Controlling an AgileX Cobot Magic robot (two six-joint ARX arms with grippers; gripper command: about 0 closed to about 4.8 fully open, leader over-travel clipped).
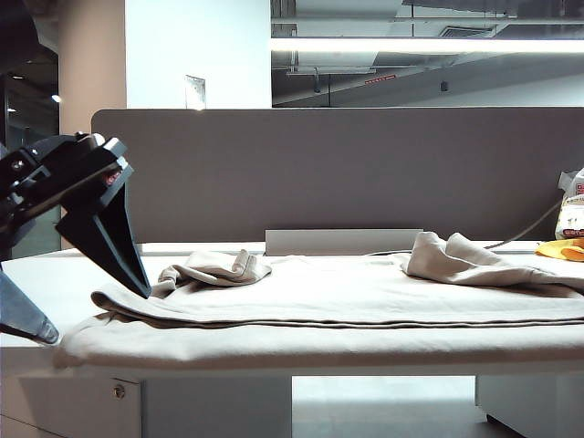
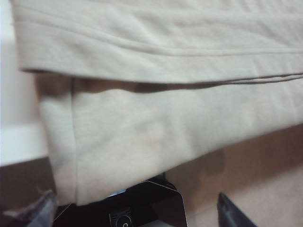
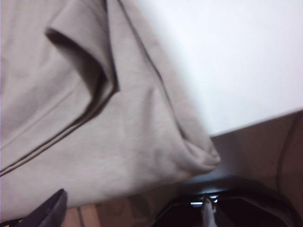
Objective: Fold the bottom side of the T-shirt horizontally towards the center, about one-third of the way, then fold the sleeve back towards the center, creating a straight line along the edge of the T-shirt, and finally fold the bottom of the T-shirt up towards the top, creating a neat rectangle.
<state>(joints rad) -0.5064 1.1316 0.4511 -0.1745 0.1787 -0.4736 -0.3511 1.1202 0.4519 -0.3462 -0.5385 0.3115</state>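
The beige T-shirt (image 1: 347,292) lies spread across the white table (image 1: 36,274), its front part draped over the near edge. A long stitched hem (image 1: 365,321) runs along a folded layer on top, also seen in the left wrist view as the hem (image 2: 189,66). Bunched sleeve fabric (image 1: 219,267) sits at the back left, and more (image 1: 456,257) at the back right. My left gripper (image 1: 89,313) hangs open at the shirt's left end, empty (image 2: 135,213). My right gripper (image 3: 130,210), out of the exterior view, stands open and empty near the shirt's overhanging corner (image 3: 203,158).
A grey partition (image 1: 319,173) closes off the back of the table. A yellow-and-white packet (image 1: 568,233) and a cable (image 1: 538,226) lie at the far right. A black device (image 2: 142,208) shows beneath the table's front edge.
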